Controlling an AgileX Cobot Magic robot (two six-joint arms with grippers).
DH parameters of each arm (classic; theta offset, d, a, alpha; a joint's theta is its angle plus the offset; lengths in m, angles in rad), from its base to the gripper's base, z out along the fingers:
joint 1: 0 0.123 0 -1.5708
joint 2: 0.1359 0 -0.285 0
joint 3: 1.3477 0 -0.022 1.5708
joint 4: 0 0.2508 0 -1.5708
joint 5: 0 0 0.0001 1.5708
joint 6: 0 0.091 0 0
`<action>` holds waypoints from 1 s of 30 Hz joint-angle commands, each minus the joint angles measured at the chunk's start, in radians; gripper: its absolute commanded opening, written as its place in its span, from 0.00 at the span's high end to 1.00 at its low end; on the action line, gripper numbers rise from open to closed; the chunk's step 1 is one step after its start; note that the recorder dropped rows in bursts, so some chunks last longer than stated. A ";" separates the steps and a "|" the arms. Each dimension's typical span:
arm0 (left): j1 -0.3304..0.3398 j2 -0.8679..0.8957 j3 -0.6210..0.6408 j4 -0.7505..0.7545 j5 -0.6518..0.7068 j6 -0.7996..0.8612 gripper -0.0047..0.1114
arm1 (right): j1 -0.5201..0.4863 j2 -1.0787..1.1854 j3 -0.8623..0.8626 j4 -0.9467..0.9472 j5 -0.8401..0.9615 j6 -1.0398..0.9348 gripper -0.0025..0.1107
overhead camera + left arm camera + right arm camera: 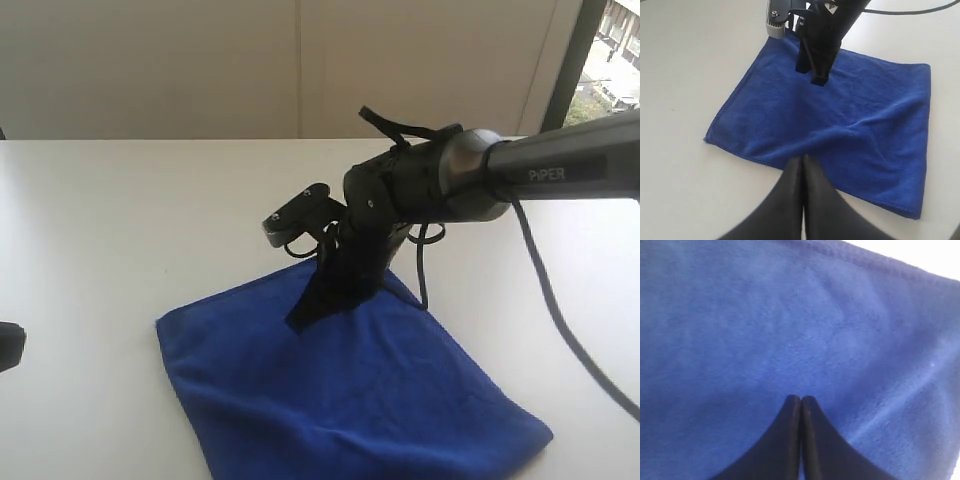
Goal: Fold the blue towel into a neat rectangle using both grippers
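The blue towel (360,400) lies flat on the white table (120,200) as a rough rectangle, with soft creases across it. My right gripper (300,322), on the arm marked "PiPER", points down over the towel's far part, jaws shut with nothing between them. The left wrist view shows that same right gripper (812,75) above the towel (865,130). My left gripper (802,157) is shut too, its tips lined up with the towel's near edge and holding nothing. In the right wrist view the right gripper (801,399) hovers close over the cloth (740,315). No white tag shows.
A black cable (560,320) hangs from the right arm down toward the table at the right. A dark piece of the left arm (8,345) shows at the left edge. Bare white table surrounds the towel; a wall and a window (610,50) stand behind.
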 commanded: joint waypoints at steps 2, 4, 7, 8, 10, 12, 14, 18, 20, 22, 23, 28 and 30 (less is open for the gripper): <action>-0.003 -0.006 0.007 -0.003 0.021 -0.001 0.96 | -0.074 0.051 -0.001 -0.017 -0.067 -0.011 0.98; -0.003 -0.006 0.007 0.000 0.021 -0.001 0.96 | -0.100 0.069 -0.003 -0.025 -0.078 0.006 0.98; -0.003 -0.006 0.007 0.003 0.021 -0.001 0.96 | -0.136 0.088 -0.003 -0.070 -0.092 0.087 0.98; -0.003 -0.006 0.007 0.003 0.021 -0.001 0.96 | -0.145 0.092 -0.003 -0.096 -0.094 0.123 0.98; -0.003 -0.006 0.007 0.004 0.021 -0.001 0.96 | -0.169 0.098 -0.006 -0.144 -0.100 0.180 0.98; -0.003 -0.006 0.007 0.008 0.021 -0.001 0.96 | -0.193 0.103 -0.016 -0.199 -0.089 0.266 0.98; -0.003 -0.006 0.007 0.010 0.021 -0.001 0.96 | -0.216 0.104 -0.025 -0.247 -0.074 0.351 0.98; -0.003 -0.006 0.007 0.010 0.021 -0.001 0.96 | -0.256 0.104 -0.029 -0.403 -0.012 0.538 0.98; -0.003 -0.006 0.007 0.016 0.021 -0.001 0.96 | -0.269 0.104 -0.029 -0.440 0.015 0.568 0.98; -0.003 -0.006 0.007 0.018 0.021 -0.001 0.96 | -0.269 0.103 -0.029 -0.441 0.020 0.521 0.98; -0.003 -0.006 0.009 0.018 0.021 -0.001 0.96 | -0.269 0.097 -0.029 -0.441 0.013 0.494 0.98; -0.003 0.024 0.022 0.018 0.035 -0.041 0.96 | -0.239 0.031 -0.029 -0.436 -0.060 0.458 0.98; -0.003 0.077 0.022 0.009 0.063 -0.055 0.96 | -0.234 -0.009 -0.029 -0.438 -0.065 0.438 0.98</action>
